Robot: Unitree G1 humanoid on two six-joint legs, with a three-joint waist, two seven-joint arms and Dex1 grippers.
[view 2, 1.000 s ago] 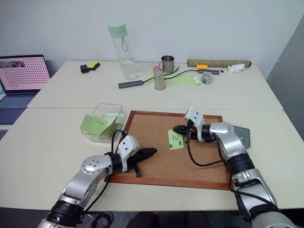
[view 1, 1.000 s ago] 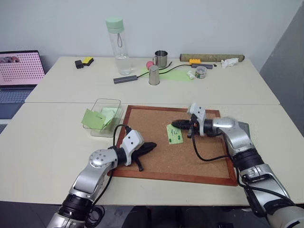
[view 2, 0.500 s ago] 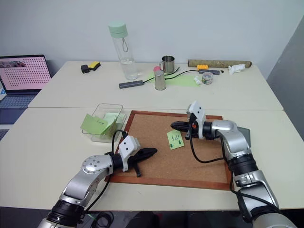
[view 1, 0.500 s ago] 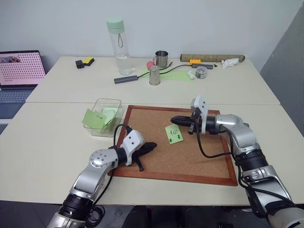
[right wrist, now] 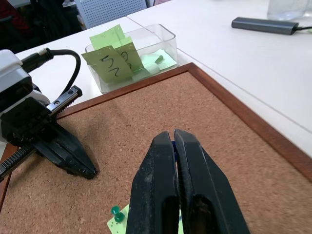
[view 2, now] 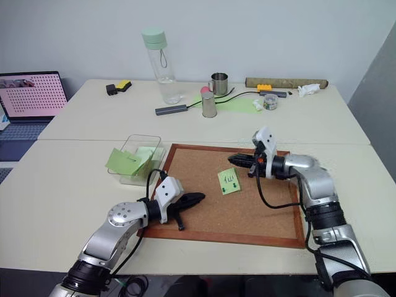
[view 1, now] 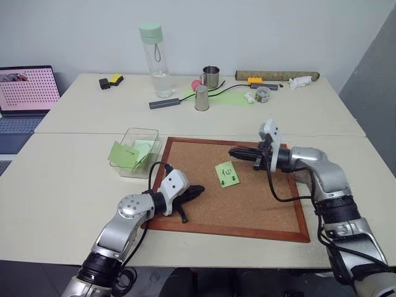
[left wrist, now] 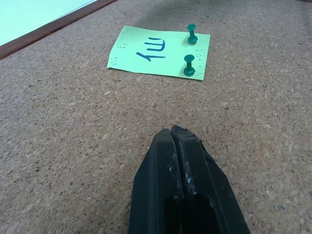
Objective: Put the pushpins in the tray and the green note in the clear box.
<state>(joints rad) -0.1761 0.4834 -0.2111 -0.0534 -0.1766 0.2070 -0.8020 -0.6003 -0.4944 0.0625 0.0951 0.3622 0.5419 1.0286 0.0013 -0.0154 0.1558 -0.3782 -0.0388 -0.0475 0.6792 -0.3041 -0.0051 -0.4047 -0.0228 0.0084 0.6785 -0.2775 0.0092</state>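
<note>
Right wrist view: clear box (right wrist: 146, 53) holds several green notes.

Silver arms with white wrist housings, looping black cables, black fingers (left wrist: 183, 195).

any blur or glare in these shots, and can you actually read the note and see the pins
Left wrist view: sharp; green note with its handwritten mark and both pushpins stand out clearly, left pincer casting a soft shadow. Head views: even light, no glare, pins mere specks. Right wrist view: right pincer hides most of the note.
</note>
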